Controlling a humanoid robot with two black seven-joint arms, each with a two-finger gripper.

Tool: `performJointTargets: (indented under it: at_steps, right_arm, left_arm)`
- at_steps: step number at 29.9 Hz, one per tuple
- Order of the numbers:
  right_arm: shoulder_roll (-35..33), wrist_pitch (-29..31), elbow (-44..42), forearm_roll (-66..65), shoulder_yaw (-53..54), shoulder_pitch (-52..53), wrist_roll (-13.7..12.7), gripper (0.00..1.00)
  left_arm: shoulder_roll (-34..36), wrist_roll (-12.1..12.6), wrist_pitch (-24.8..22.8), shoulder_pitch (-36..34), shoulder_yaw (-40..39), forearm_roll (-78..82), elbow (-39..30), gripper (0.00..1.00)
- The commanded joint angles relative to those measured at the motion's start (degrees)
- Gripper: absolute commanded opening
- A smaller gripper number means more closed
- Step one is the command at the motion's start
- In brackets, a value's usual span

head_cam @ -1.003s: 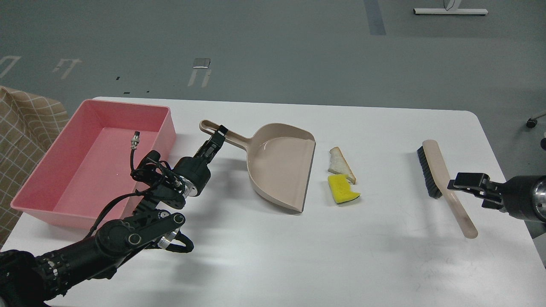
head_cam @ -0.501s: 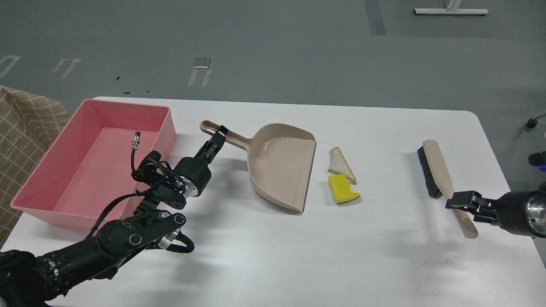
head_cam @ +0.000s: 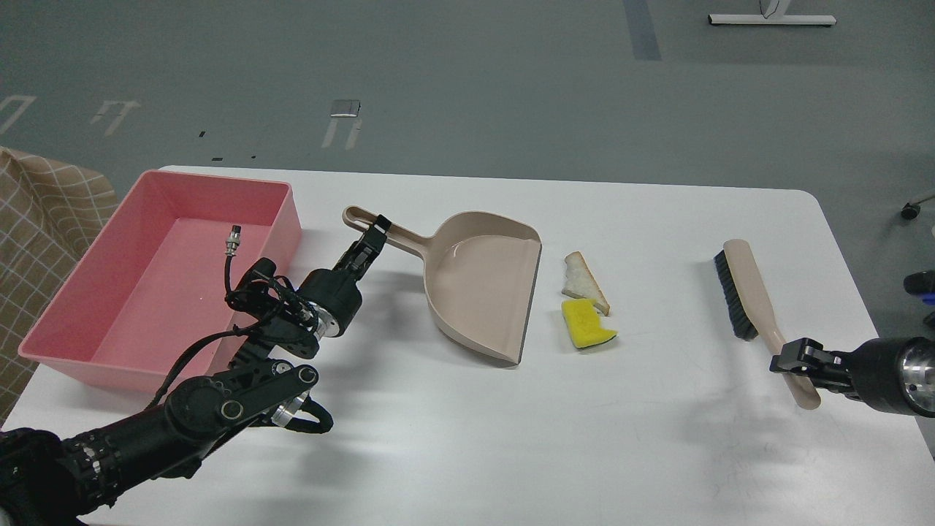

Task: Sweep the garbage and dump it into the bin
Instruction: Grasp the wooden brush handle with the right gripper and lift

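Head view: since half a second ago only the right gripper (head_cam: 792, 363) has moved. It has dropped lower along the brush (head_cam: 760, 314) handle and now sits over the handle's near end; its fingers straddle the handle, but whether they press it cannot be told. The brush itself lies where it did, bristles to the left.

The left gripper (head_cam: 375, 232) is unchanged, narrowed on the dustpan (head_cam: 478, 281) handle near its far end. The dustpan rests flat on the table (head_cam: 467, 438), its open edge facing right.

The garbage has not shifted: the bread (head_cam: 584, 283) lies just right of the dustpan's mouth, with the sponge (head_cam: 586, 324) touching its near side. The bin (head_cam: 157, 274) stands at the table's left end, well apart from both.

No brand, label or writing can be read anywhere.
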Motion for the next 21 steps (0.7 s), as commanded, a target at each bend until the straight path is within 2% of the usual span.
performJointTargets:
  at_steps: [1,3,13,21]
  right_arm:
    - [0.16,0.0,0.0,0.01,0.0,0.09,-0.25,0.33]
    - [0.43,0.0,-0.09,0.01,0.0,0.09,-0.42,0.24]
    - [2.71,0.0,0.09,0.1,1.05,0.79,-0.42,0.03]
    - [2.62,0.0,2.64,0.18,2.99,1.06,-0.42,0.01]
  left_arm:
    - [-0.01,0.0,0.0,0.0,0.0,0.0,0.05,0.0]
    - [-0.01,0.0,0.0,0.0,0.0,0.0,0.05,0.0]
    - [-0.01,0.18,0.0,0.0,0.0,-0.08,0.05,0.0]
    - [-0.01,0.27,0.0,-0.08,0.0,-0.08,0.05,0.0]
